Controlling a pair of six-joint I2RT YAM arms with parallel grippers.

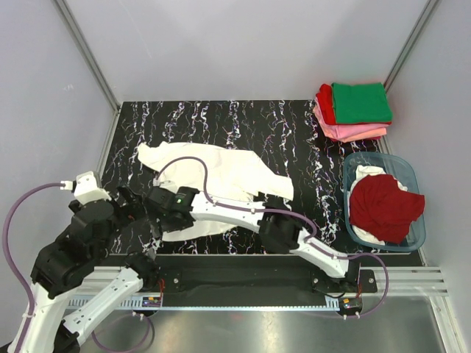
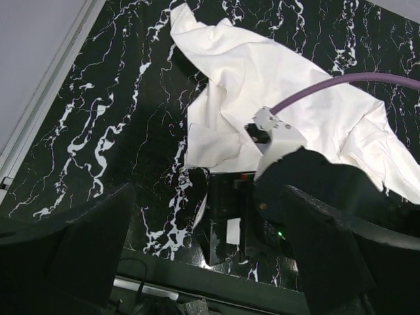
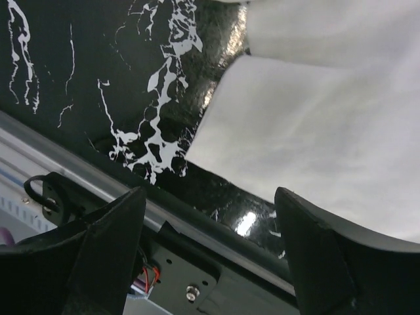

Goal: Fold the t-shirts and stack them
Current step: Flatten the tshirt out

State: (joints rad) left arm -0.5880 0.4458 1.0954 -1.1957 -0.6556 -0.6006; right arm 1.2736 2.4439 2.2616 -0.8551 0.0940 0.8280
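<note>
A white t-shirt (image 1: pixel 221 173) lies spread and rumpled on the black marbled table; it also shows in the left wrist view (image 2: pixel 275 85) and the right wrist view (image 3: pixel 328 118). My right gripper (image 1: pixel 157 229) is open and empty, low over the shirt's near left hem by the table's front edge (image 3: pixel 210 262). My left gripper (image 1: pixel 135 207) is open and empty just left of it, off the cloth (image 2: pixel 210 262). A folded stack with a green t-shirt (image 1: pixel 360 101) on top of red and pink ones sits at the back right. A dark red t-shirt (image 1: pixel 384 207) and a white one (image 1: pixel 368 175) lie in the tub.
The translucent blue-grey tub (image 1: pixel 419 220) stands at the right edge. White walls with metal posts close in the back and sides. The metal rail (image 3: pixel 197 230) runs along the near edge. The right arm's wrist and purple cable (image 2: pixel 341 82) cross the left wrist view.
</note>
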